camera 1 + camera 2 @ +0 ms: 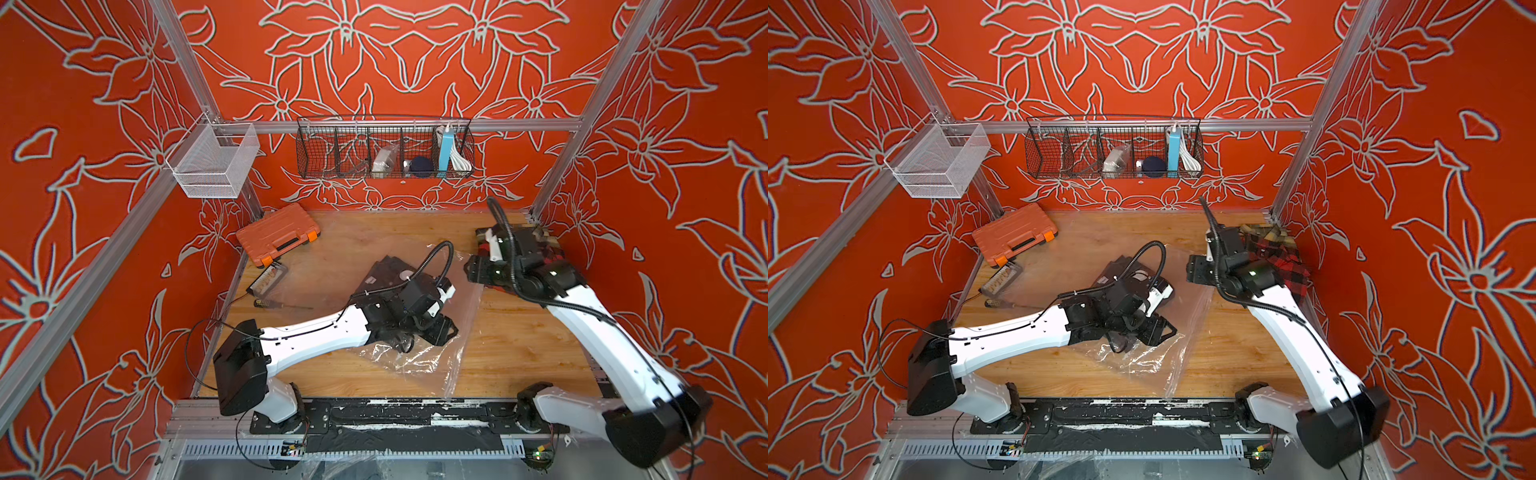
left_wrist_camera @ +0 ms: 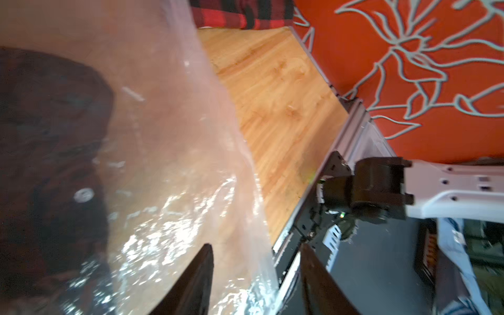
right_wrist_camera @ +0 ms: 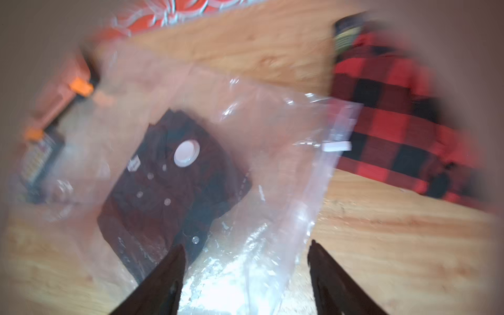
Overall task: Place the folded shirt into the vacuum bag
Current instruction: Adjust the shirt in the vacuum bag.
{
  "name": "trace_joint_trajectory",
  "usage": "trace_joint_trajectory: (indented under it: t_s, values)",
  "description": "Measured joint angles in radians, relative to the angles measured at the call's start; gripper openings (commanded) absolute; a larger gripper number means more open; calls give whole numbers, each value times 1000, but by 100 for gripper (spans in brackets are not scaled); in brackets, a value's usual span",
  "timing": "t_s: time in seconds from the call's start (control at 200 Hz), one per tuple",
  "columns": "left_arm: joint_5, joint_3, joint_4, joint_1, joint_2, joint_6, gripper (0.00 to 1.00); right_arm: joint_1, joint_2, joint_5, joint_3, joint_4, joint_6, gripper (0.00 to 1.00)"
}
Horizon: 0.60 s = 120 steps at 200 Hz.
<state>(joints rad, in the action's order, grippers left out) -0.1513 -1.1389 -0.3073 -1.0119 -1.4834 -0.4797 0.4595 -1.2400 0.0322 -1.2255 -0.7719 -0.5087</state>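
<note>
The vacuum bag (image 1: 415, 365) lies crinkled across the middle of the table, clear plastic with a white valve cap (image 3: 186, 152) and a small white slider clip (image 3: 336, 146). A dark folded shirt (image 1: 386, 270) sits inside it under the cap. A red and black plaid shirt (image 1: 1279, 253) lies outside the bag at the back right corner. My left gripper (image 2: 256, 246) is over the bag's near part, jaws apart, with nothing between them. My right gripper (image 3: 246, 244) hovers open above the bag's right edge, close to the plaid shirt, holding nothing.
An orange tool case (image 1: 276, 235), a small bit box (image 1: 268, 278) and a screwdriver (image 1: 282, 305) lie along the table's left side. A black wire basket (image 1: 384, 149) and a white mesh basket (image 1: 214, 162) hang on the frame rails above the table.
</note>
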Motion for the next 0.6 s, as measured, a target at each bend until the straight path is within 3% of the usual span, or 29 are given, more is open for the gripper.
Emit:
trace_joint_trajectory:
  t_s: [0.16, 0.3, 0.44, 0.6]
  values:
    - [158, 161, -79, 84, 98, -78, 51, 131, -230, 8, -16, 31, 33, 72]
    - [269, 289, -143, 130, 180, -151, 52, 174, -403, 32, -97, 58, 48, 71]
    - [314, 391, -154, 159, 247, -211, 52, 177, -521, 47, -160, 89, 52, 70]
    - [315, 436, -117, 191, 213, -239, 52, 176, -573, 59, -158, 135, 51, 70]
